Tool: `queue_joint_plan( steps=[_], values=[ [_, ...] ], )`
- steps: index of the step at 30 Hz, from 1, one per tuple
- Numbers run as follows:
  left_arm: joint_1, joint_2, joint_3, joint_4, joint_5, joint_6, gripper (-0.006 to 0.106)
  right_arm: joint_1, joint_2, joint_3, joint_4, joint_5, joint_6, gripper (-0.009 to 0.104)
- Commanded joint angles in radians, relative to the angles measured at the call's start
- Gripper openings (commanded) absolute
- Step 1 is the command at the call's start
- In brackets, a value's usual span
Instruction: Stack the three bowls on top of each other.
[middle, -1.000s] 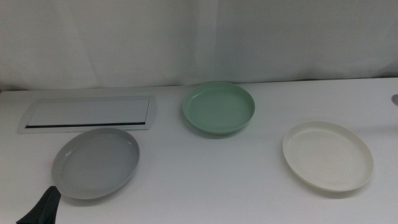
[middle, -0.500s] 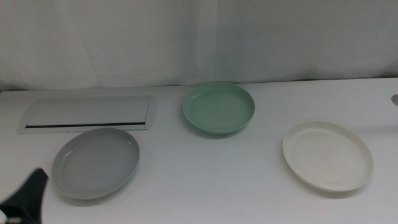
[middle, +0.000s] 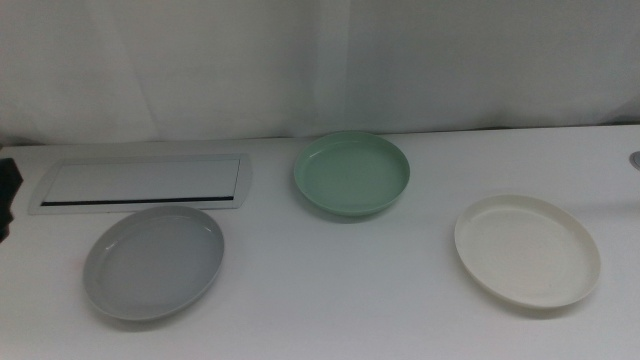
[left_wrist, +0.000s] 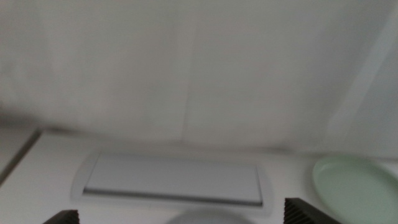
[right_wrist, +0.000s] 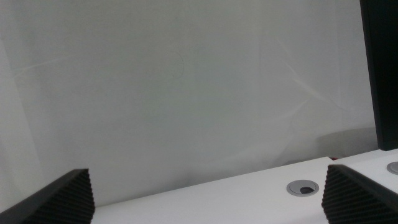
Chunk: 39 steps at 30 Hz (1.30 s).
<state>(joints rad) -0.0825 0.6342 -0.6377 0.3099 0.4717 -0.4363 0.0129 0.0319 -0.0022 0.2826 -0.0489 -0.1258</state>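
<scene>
Middle view had the grey bowl (middle: 153, 262), mint green bowl (middle: 351, 174) and white bowl (middle: 527, 251) lying separate on the tabletop (middle: 330, 290). Left gripper (left_wrist: 180, 218) was raised with fingers wide apart; right gripper (right_wrist: 208, 196) likewise.

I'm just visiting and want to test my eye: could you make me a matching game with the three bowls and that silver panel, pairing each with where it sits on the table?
Things:
1. grey bowl
2. mint green bowl
3. white bowl
4. silver panel

Places:
A. far left, near the curtain
B. right side, near the front
C. middle, towards the back
D. left front, just before the panel

Pairs: 1-D, 2-C, 3-B, 4-A
</scene>
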Motion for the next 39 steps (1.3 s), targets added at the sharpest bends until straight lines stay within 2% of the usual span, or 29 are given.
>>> queue_joint_plan(
  steps=[1, 10, 13, 22, 28, 34, 39],
  values=[
    [0.003, 0.093, -0.071, -0.038, 0.096, 0.027, 0.083, -0.004, -0.005, 0.036, -0.002, -0.012, -0.003, 0.103],
    [0.003, 0.465, -0.300, -0.172, 0.360, 0.240, 0.083, -0.004, -0.005, 0.036, -0.002, -0.026, -0.003, 0.103],
    [0.003, 0.568, -0.326, -0.169, 0.385, 0.261, 0.083, -0.004, -0.005, 0.036, -0.002, -0.030, -0.003, 0.103],
    [0.007, 0.843, -0.326, -0.161, 0.382, 0.261, 0.083, -0.004, -0.005, 0.036, 0.026, -0.030, -0.003, 0.103],
    [0.073, 0.955, -0.326, -0.175, 0.341, 0.261, 0.083, -0.004, -0.005, 0.036, 0.027, -0.030, -0.003, 0.103],
    [0.165, 0.998, -0.326, -0.297, 0.246, 0.330, 0.083, -0.004, -0.005, 0.036, 0.027, -0.030, -0.003, 0.103],
    [0.173, 1.020, -0.326, -0.300, 0.159, 0.342, 0.083, -0.004, -0.005, 0.036, 0.027, -0.031, -0.003, 0.103]
  ],
)
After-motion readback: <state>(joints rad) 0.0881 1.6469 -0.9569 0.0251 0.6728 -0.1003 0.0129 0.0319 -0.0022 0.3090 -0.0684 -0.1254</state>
